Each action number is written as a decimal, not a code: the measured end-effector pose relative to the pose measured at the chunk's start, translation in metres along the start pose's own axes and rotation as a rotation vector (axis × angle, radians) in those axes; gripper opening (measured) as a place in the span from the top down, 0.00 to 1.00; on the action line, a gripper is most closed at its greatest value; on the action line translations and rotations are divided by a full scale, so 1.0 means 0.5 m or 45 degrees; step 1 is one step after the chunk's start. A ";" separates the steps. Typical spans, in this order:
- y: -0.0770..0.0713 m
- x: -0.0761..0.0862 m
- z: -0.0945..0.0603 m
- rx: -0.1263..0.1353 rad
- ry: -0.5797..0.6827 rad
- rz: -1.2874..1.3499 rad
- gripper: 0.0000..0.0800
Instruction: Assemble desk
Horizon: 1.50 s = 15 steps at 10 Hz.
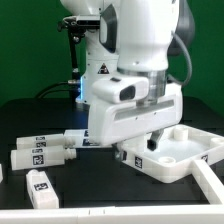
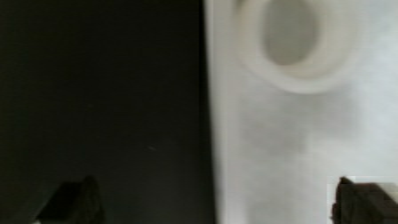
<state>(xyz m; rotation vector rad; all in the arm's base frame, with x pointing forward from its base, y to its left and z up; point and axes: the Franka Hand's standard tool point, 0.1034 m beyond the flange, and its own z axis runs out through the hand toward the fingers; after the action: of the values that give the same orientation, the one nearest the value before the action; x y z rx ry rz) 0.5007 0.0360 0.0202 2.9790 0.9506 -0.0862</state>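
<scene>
Exterior view: bulky arm (image 1: 130, 105) partly across tabletop (image 1: 192, 150), legs (image 1: 42, 156) alongside.

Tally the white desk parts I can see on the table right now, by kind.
Tabletop: 1
Legs: 3 (rear leg, middle leg, front leg)
Total: 4
A white sliver at the exterior view's left edge is cut off. I cannot tell what it is, so it is not counted.

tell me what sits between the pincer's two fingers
Wrist view: the tabletop edge and black table show between the open pincer fingers, nothing gripped.
</scene>
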 end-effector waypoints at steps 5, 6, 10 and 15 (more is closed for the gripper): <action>-0.012 0.015 0.027 0.008 0.002 0.002 0.19; -0.012 0.016 0.027 0.008 0.002 0.002 0.34; -0.012 0.015 0.028 0.009 0.001 0.002 0.90; -0.003 0.011 -0.013 0.022 -0.011 0.060 0.94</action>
<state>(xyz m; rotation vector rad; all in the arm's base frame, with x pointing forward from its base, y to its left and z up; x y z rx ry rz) 0.5047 0.0406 0.0266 3.0123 0.8825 -0.1066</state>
